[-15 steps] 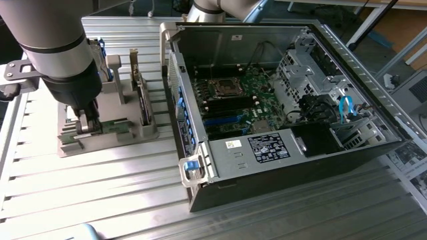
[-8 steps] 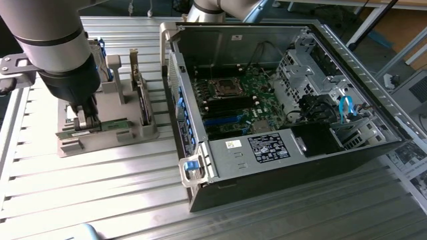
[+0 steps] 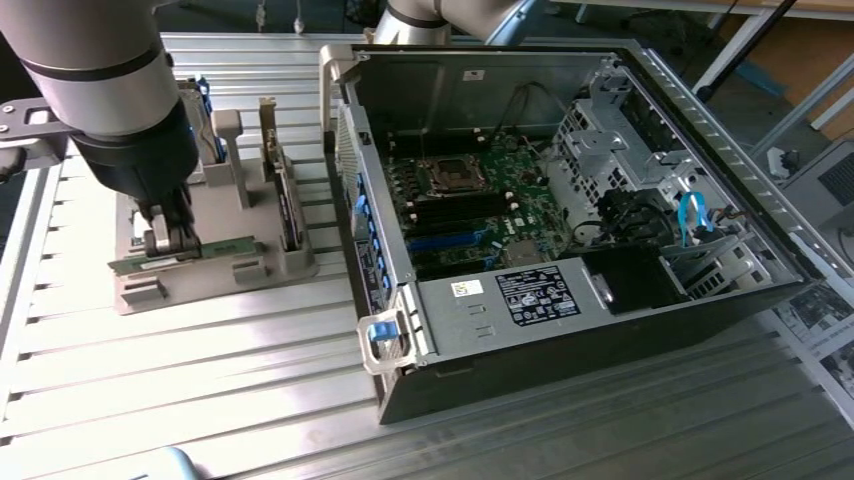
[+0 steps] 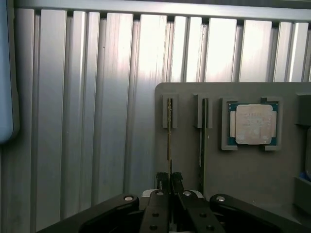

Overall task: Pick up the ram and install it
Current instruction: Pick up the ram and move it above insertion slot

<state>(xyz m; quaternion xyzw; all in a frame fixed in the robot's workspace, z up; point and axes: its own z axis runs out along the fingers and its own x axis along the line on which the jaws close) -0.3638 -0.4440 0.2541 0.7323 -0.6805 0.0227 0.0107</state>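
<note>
Ram (image 4: 169, 138) on edge above its slot, pinched by the gripper (image 4: 169, 176).

Thin, narrow green board. Wrist view shows it edge-on as a slim strip, its far end above a bracket of the grey holder (image 4: 243, 170), with the fingers closed over its edge. Exterior view shows the green face (image 3: 220, 246) running lengthwise along the holder's near end, lifted clear. Twin stick (image 4: 202, 141) stands parallel just beside it in the next slot, untouched and apart from the first.

Print on the black label (image 3: 538, 296) and on the processor (image 4: 252, 124) is too small to read.
</note>
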